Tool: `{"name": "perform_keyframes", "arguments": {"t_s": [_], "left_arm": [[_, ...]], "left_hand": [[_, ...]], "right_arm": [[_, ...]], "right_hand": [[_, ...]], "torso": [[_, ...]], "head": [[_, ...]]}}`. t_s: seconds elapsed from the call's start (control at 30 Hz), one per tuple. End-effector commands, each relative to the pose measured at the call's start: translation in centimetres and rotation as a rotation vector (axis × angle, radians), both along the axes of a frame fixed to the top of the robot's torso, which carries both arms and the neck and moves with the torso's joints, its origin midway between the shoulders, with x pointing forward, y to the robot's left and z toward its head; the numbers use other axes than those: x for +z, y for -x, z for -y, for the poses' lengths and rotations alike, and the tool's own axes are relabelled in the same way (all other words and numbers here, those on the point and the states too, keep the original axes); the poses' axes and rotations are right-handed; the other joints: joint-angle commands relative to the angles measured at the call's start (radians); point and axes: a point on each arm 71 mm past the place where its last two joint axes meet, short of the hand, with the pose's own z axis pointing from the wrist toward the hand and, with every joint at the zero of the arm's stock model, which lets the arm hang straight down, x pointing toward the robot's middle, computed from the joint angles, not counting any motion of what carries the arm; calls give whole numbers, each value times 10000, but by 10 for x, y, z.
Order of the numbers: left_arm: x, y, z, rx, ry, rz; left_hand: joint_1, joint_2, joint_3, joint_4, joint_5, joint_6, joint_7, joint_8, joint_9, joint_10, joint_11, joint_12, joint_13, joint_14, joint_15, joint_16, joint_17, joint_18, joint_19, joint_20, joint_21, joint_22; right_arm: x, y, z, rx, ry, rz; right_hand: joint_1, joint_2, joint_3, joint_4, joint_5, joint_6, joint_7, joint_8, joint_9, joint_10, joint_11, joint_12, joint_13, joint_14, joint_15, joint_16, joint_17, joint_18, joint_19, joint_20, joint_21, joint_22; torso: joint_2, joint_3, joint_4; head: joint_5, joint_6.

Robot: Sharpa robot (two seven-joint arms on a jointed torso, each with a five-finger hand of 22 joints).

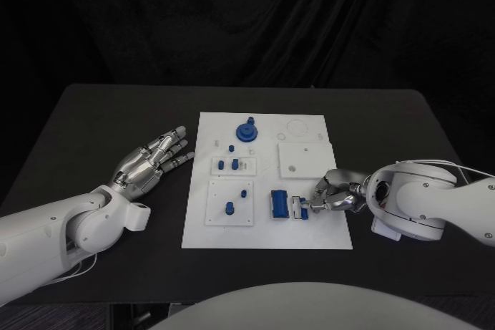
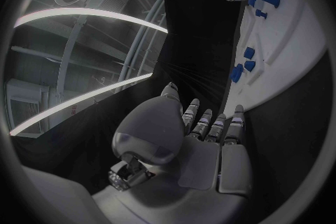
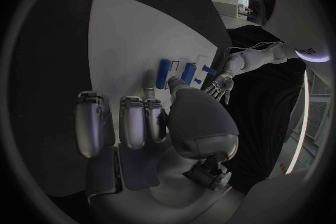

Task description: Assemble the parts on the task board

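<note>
My right hand (image 1: pixel 328 195) sits at the task board (image 1: pixel 310 230) near-right, fingers curled beside the blue bars (image 1: pixel 280 205); I can't tell if it pinches anything. Left hand (image 1: pixel 153 162) open, idle. I'd go slow and align squarely.

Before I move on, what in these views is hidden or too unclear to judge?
- Right hand contact: in the head view its fingertips sit at the blue block, but the fingers hide whether they touch it.
- In the right wrist view the palm covers the board near the blue block.
- Small parts in the head view: too small to tell seated or loose.
- Task board in the left wrist view: cut off by the circle's rim.
</note>
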Motion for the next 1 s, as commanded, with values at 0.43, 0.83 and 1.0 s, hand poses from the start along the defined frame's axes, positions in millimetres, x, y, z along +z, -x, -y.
{"name": "perform_keyframes", "arguments": {"t_s": [0.43,0.83,1.0], "left_arm": [[-1,1,2,-120,174,-13],[-3,1,3,-140,173,-58],[-3,2,3,-152,172,-77]], "left_hand": [[129,-20,28,-67,103,-9,101,9,9,-29,20,11,-3,-30,73,25,8,103,39,26,65,-7],[138,-18,33,-75,116,-17,106,8,8,-31,21,9,-3,-30,74,25,8,102,38,26,64,-11],[145,-16,36,-81,125,-27,109,6,6,-35,22,2,-5,-31,75,24,8,101,36,26,64,-15]], "right_arm": [[-9,-1,-1,54,462,-517],[-10,-3,-1,-60,448,-430],[-10,-4,-1,-145,458,-389]], "right_hand": [[1062,-58,416,-730,1019,-71,-67,39,-86,1076,-119,27,2633,814,-109,-45,1327,145,567,-111,-45,2234],[1353,-96,701,-1006,1710,-159,-52,-14,-164,1076,-115,27,2633,808,-113,-60,1292,151,556,-122,-73,2225],[1356,-103,785,-1028,1881,-254,-22,-98,-232,1076,-92,27,2633,801,-96,-74,1256,158,542,-112,-104,2214]], "torso": [[-18,-5,6],[-22,-7,5],[-26,-1,2]], "head": [[18,-1],[25,-1],[42,-1]]}}
